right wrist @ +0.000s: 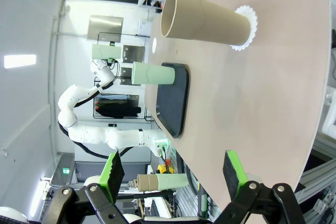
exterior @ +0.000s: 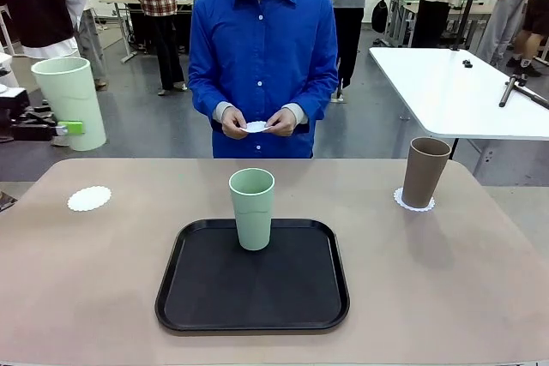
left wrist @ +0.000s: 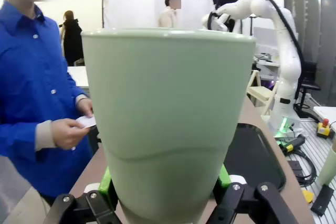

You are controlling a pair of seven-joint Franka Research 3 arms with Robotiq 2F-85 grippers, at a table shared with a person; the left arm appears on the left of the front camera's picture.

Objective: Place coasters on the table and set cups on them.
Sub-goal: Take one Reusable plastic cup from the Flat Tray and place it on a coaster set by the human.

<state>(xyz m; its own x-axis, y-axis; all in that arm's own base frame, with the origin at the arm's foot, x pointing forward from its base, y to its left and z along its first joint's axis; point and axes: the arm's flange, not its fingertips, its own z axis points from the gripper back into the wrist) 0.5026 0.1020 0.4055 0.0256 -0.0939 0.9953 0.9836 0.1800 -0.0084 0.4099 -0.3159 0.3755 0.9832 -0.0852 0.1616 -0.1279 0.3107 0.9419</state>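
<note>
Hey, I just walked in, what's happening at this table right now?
The robot's left hand is shut on a mint cup, held in the air at the left. A bare coaster lies on the table there. The brown cup stands on the right coaster, and a second mint cup stands on the black tray. The person holds a third coaster. The right hand is open, empty.

The mint cup (left wrist: 168,124) in the left gripper (left wrist: 165,178) covers most of the green pads (left wrist: 105,181) and part of the black tray (left wrist: 257,156) behind it, its base cut off at the bottom edge. Right of the tray the brown cup (exterior: 425,171) hides its doily's (exterior: 414,204) middle. Beyond the tray, the white scrap (exterior: 256,127) in the person's hands (exterior: 281,121) is too small to identify.
</note>
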